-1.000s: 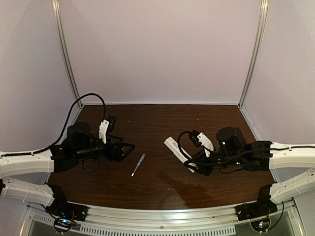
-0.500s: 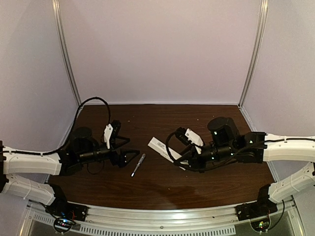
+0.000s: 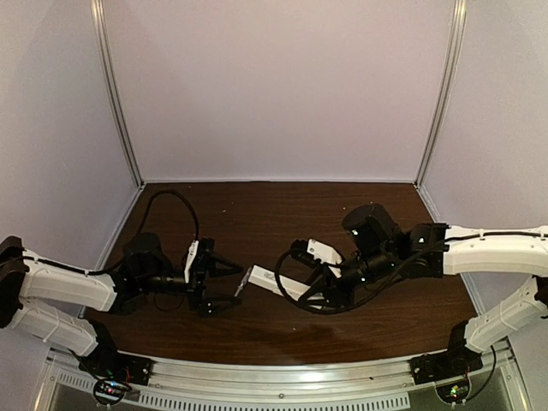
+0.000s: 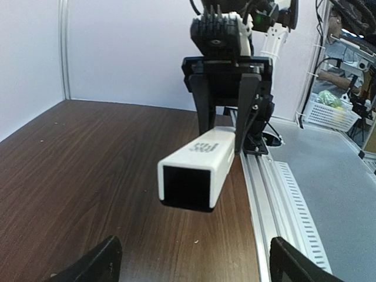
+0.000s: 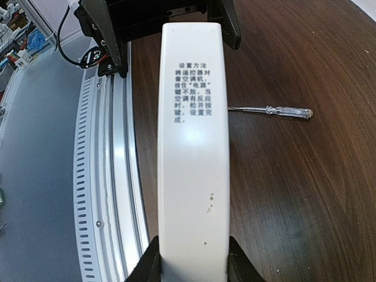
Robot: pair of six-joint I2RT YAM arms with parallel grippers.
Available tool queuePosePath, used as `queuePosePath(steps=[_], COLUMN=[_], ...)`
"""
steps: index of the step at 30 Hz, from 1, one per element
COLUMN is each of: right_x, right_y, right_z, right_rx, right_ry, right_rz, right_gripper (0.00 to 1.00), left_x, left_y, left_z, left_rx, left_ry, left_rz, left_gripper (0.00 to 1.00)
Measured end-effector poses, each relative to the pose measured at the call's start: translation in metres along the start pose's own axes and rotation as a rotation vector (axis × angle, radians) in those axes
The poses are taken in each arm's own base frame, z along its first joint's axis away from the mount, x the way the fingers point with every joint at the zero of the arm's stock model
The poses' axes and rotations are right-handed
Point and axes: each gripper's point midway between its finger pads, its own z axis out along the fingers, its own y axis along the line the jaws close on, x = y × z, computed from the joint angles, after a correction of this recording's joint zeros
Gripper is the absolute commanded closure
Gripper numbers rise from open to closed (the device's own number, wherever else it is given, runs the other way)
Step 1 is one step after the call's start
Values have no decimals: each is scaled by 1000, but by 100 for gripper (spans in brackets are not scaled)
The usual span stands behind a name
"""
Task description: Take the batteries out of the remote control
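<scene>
My right gripper (image 3: 304,293) is shut on the remote control (image 3: 264,281), a slim white bar held level just above the table and pointing left. In the right wrist view the remote (image 5: 194,147) runs away from the fingers (image 5: 148,263), its face with printed text up. My left gripper (image 3: 228,285) is open and empty, and faces the remote's free end. In the left wrist view the remote (image 4: 202,155) shows a dark square end, a little beyond my wide-apart fingertips (image 4: 88,267). No batteries show.
A small silvery screwdriver (image 5: 270,110) lies on the dark wooden table (image 3: 282,214), beside the remote; it is partly hidden in the top view. An aluminium rail (image 3: 282,377) runs along the table's near edge. Pale walls close in the back and sides.
My right gripper has carried the remote leftward toward the table's middle. My left gripper has moved slightly right, over the screwdriver, until it faces the remote's end.
</scene>
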Motion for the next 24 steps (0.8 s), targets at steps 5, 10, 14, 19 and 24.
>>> queuePosePath(steps=[5, 10, 14, 19, 24], right_x=[9, 13, 9, 4, -1], right_y=[3, 10, 16, 21, 21], right_z=[12, 22, 24, 24, 25], right_rx=[-44, -76, -89, -96, -86], right_ry=[56, 100, 103, 96, 91], right_rz=[-2, -15, -31, -44, -51], right_gripper=[100, 100, 100, 100, 100], left_x=[7, 2, 2, 5, 9], left_y=[-10, -13, -14, -15, -19], left_z=[5, 9, 12, 13, 17], left_rx=[85, 124, 148, 163, 186], left_ry=[19, 14, 19, 31, 52], left_rz=[8, 27, 28, 18, 4], left_gripper=[17, 26, 33, 39, 46])
